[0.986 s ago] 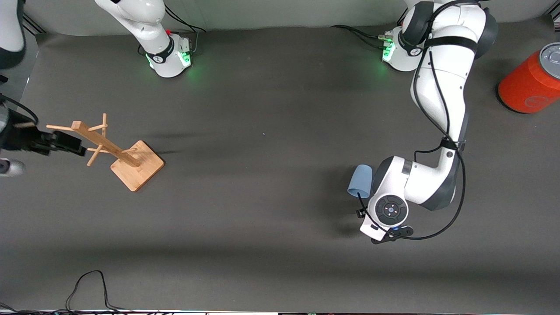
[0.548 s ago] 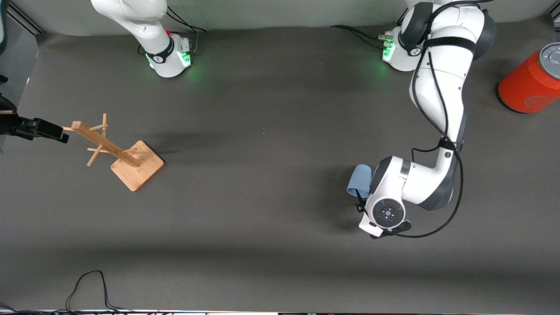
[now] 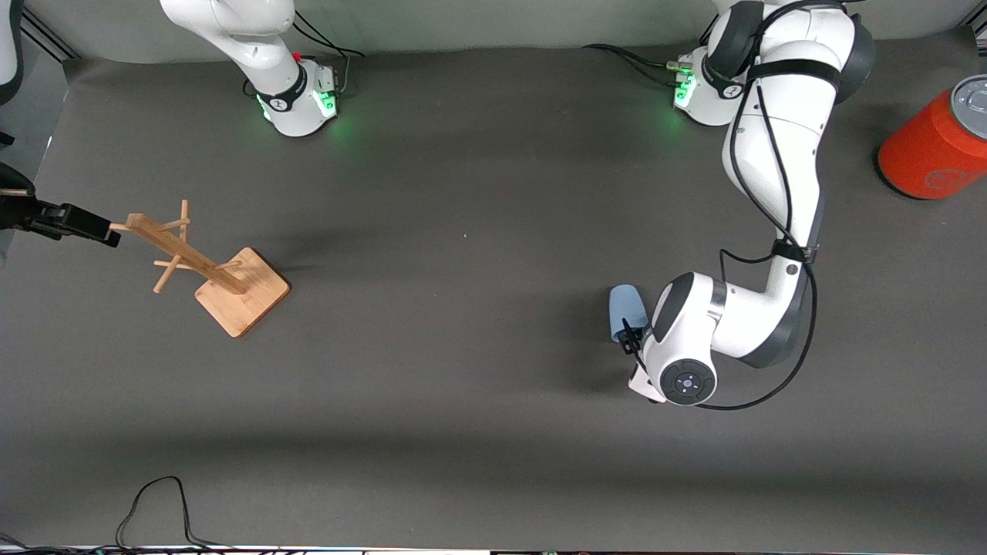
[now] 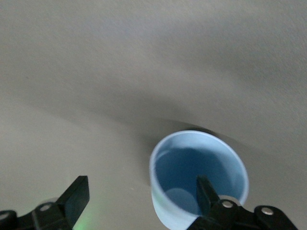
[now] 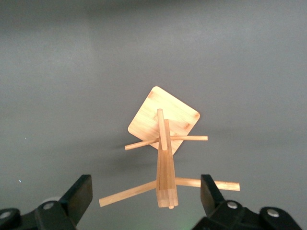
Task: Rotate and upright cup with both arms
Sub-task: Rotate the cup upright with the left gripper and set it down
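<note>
The pale blue cup (image 3: 625, 310) lies tilted on the dark table, hard against the left arm's wrist (image 3: 686, 362), which hides most of the left gripper in the front view. In the left wrist view the cup's (image 4: 199, 178) open mouth faces the camera. My left gripper (image 4: 142, 188) is open, with one finger (image 4: 207, 191) inside the cup's rim and the other finger (image 4: 76, 196) well clear of the cup. My right gripper (image 3: 94, 228) hangs at the right arm's end of the table, over the top of the wooden rack. It is open (image 5: 145, 190) and holds nothing.
The wooden rack (image 3: 204, 266) with pegs stands on its square base at the right arm's end; it also shows in the right wrist view (image 5: 164, 143). A large orange can (image 3: 937, 142) stands at the left arm's end. A black cable (image 3: 154, 501) lies near the front edge.
The left wrist has shifted toward the bases and the cup has turned and moved a little with it. The right gripper moved sideways and a little down, then barely moved.
</note>
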